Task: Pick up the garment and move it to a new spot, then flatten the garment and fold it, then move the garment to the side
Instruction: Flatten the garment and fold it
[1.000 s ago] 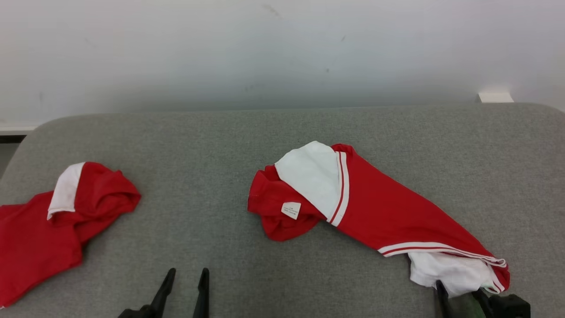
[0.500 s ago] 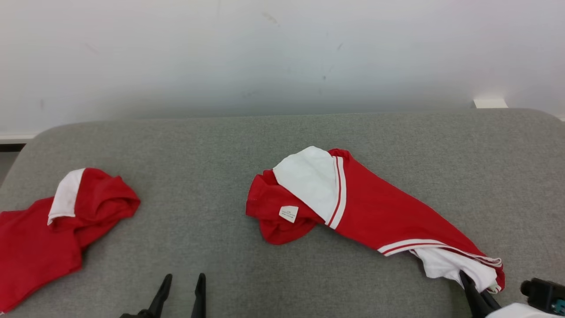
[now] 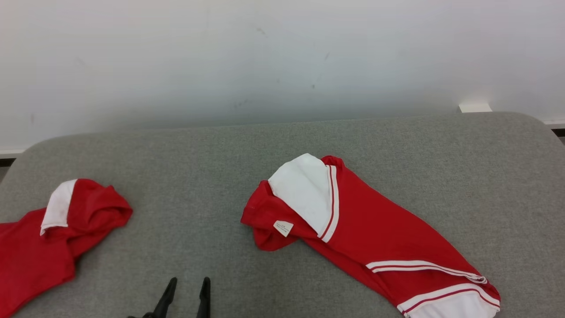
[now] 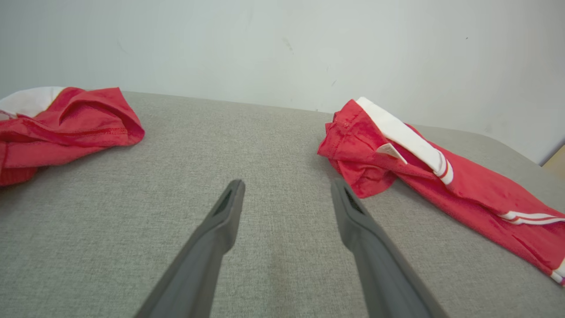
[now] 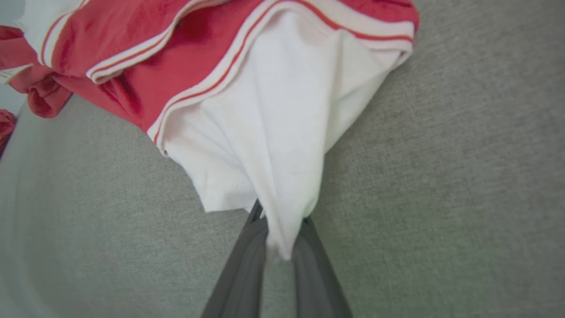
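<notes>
The right gripper (image 5: 278,223) is pinched nearly shut on the white corner of the garment (image 3: 375,229), a 1-edge hold, likely so the cloth trails when lifted. The garment runs from the head view's centre toward 4 o'clock on the grey table (image 3: 212,150). The left gripper (image 3: 190,283) hangs wide open at 7 o'clock; a second garment (image 3: 48,238) lies at 8 o'clock.

A plain white wall (image 3: 282,53) runs behind, evenly lit and flecked with a few faint dark scuffs. Before it stands a desk (image 3: 282,141) covered in grey woven cloth, its far corners rounded. At two o'clock a small white block (image 3: 475,107) sits just behind the desk's far edge. A pale skirting strip (image 3: 9,151) shows at nine o'clock.
</notes>
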